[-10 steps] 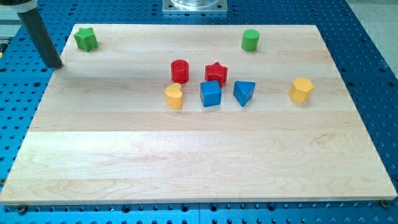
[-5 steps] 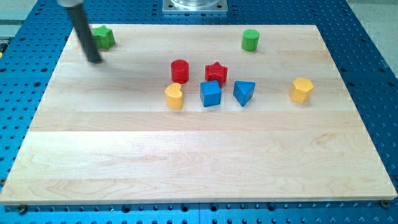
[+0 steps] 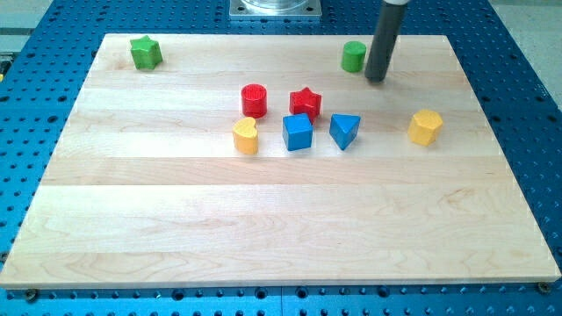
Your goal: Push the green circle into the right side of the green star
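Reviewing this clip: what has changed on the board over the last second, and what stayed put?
My tip crossed from the view's top left corner to the top right and now sits just right of the green circle. On the way it nudged the green star a little toward the view's right. The green circle, the red, blue and yellow blocks kept their places.

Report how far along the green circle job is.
Done: my tip sits just to the view's right of the green circle, on the side to push from. In hand: nothing shows contact yet. Left: the whole push, since the green star lies far off at the view's top left.
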`<state>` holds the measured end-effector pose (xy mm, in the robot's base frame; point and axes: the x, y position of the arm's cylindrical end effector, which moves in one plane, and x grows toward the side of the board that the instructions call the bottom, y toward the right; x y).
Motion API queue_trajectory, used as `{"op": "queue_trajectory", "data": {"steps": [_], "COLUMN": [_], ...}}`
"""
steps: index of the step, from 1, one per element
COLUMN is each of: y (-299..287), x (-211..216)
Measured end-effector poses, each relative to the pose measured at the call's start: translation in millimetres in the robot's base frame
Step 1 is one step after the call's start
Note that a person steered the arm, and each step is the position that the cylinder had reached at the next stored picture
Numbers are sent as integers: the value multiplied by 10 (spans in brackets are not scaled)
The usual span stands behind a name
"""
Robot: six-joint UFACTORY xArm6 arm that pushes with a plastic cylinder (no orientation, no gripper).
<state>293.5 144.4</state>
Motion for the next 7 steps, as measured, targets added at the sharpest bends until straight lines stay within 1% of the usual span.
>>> {"op": "queue_trajectory", "data": {"steps": [1,2,3,4,5,6,7], "y": [-122,354,-621,-911,-503,-418,-1303], "x": [-77,-261,-280,-285,-470,-664,-602]}}
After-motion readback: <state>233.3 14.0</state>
